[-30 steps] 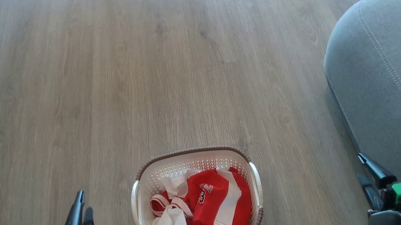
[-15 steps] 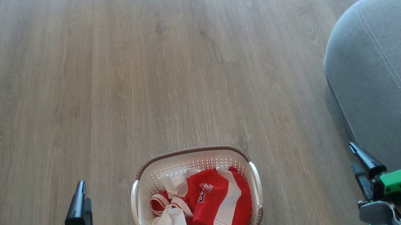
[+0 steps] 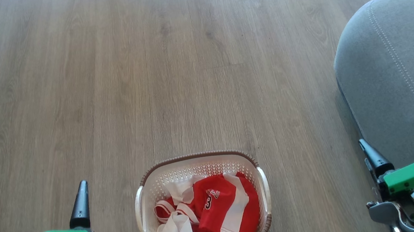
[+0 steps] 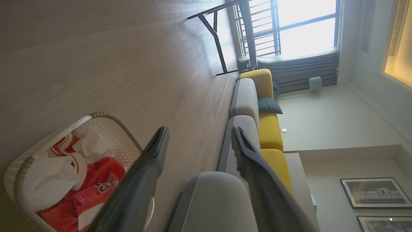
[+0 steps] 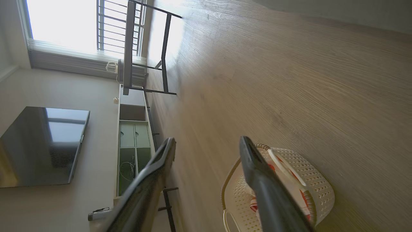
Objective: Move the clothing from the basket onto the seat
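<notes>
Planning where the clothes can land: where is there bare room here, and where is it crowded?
The seat, right of the basket, shows a bare grey top. Between them the wood floor is open too, wide enough for an arm to pass. Crowded: the basket itself, heaped with clothing.

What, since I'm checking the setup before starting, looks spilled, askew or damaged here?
Nothing stands out. The basket sits upright on the floor, the clothing crumpled but all inside it, and the seat to its right looks undamaged.
</notes>
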`<state>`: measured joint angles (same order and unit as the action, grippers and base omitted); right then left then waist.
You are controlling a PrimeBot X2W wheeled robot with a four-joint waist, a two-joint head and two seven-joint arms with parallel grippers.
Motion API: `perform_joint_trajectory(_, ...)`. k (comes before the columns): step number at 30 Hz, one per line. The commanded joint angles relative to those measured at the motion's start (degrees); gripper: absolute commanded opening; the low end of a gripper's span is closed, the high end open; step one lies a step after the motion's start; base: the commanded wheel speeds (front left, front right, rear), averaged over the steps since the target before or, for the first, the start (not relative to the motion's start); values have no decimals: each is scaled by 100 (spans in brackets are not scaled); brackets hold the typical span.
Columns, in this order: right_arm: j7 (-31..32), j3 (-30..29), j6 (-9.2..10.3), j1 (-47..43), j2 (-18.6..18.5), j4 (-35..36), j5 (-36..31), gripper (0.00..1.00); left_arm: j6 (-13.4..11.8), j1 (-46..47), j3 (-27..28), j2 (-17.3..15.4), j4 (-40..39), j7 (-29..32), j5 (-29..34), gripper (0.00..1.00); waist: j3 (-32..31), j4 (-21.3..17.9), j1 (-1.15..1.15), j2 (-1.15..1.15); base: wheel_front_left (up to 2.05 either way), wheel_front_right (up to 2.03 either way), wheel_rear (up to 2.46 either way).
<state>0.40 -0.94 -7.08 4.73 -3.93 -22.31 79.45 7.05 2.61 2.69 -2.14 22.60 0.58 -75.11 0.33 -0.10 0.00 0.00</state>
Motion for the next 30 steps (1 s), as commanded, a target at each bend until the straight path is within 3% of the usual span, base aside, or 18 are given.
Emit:
perform_joint_trajectory(1, -67, 89, -12, 392, -133, 161, -166, 100, 13, 388, 92, -40, -158, -67, 203, 100, -4, 1, 0, 0, 0, 0, 0)
perform_joint_trajectory(30, -537, 725, -21, 859, -350, 148, -2344, 100, 23, 700, -75, -54, -190, -543, 2855, 100, -30, 1, 0, 0, 0, 0, 0)
